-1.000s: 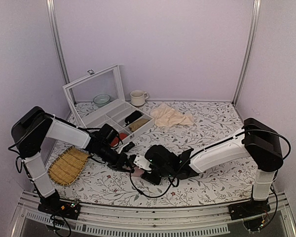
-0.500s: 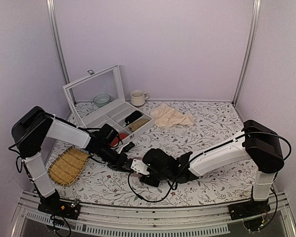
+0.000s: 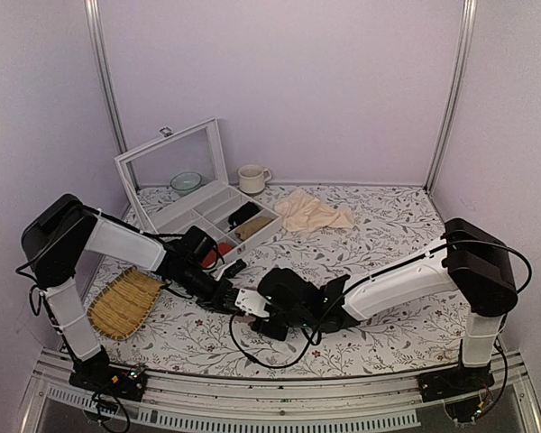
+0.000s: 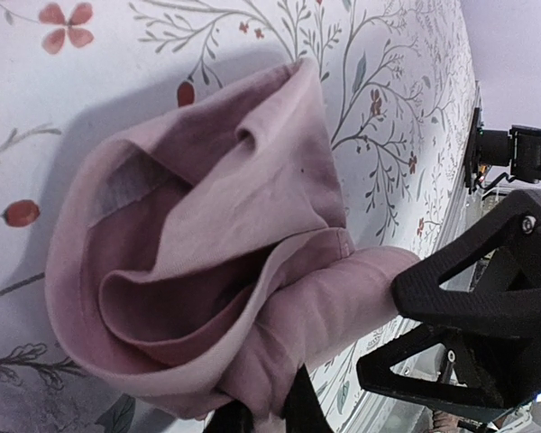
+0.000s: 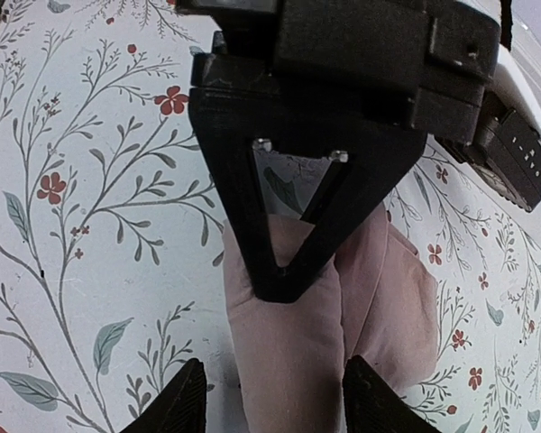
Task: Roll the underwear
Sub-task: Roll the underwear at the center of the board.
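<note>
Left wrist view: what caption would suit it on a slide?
Left fingers pinch the bunched dusty-pink fabric underwear on the floral-print tabletop, the right arm's black fingers alongside.

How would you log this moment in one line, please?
left gripper: shut on underwear | right gripper: open, astride underwear | roll: unfinished

You see the underwear (image 4: 207, 271) as soft, matt dusty-pink cloth, creased and faintly fuzzy. The right gripper (image 5: 279, 397) has matt black plastic fingers (image 5: 182, 401). The table (image 5: 90, 225) cover looks smooth, matt and flower-printed.
</note>
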You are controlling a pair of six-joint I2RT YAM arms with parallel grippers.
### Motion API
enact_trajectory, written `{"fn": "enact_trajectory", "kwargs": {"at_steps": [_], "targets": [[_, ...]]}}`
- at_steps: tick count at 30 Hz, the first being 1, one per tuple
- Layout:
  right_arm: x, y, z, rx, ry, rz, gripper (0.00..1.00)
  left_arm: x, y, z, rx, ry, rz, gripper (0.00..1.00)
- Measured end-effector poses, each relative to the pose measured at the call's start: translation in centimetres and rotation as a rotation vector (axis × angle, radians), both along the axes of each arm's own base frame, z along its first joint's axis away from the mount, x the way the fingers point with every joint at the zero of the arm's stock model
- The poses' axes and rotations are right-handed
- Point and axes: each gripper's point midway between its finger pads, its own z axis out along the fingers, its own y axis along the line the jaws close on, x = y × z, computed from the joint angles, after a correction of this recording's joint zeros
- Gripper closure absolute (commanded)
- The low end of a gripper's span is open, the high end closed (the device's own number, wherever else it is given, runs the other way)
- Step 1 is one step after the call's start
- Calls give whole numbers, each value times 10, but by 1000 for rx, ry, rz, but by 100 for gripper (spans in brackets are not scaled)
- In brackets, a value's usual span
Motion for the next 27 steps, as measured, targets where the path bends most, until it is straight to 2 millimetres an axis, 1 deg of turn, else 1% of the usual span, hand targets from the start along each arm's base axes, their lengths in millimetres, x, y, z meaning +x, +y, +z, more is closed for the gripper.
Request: {"fn": "enact_trajectory", "kwargs": {"at_steps": [4, 7, 12, 18, 20, 22, 24, 27], "targets": [[0, 3, -5, 2, 26, 5, 48, 0, 0, 0, 0, 0, 0, 100], [1, 1, -12, -8, 49, -1, 48, 0, 0, 0, 0, 1, 0, 100], [4, 0, -15, -4, 69, -15, 48, 0, 0, 0, -1, 1, 0, 100], [10, -5, -26, -18, 84, -40, 48, 0, 0, 0, -3, 4, -1, 100], [12, -5, -27, -15, 90, -50, 53, 0, 0, 0, -3, 4, -1, 100], [14, -6, -27, -13, 95, -58, 63, 0, 0, 0, -3, 5, -1, 100], [14, -7, -27, -13, 102, -56, 74, 0, 0, 0, -3, 6, -2, 100], [12, -6, -28, -12, 111, -51, 86, 0, -1, 0, -4, 7, -2, 100]]}}
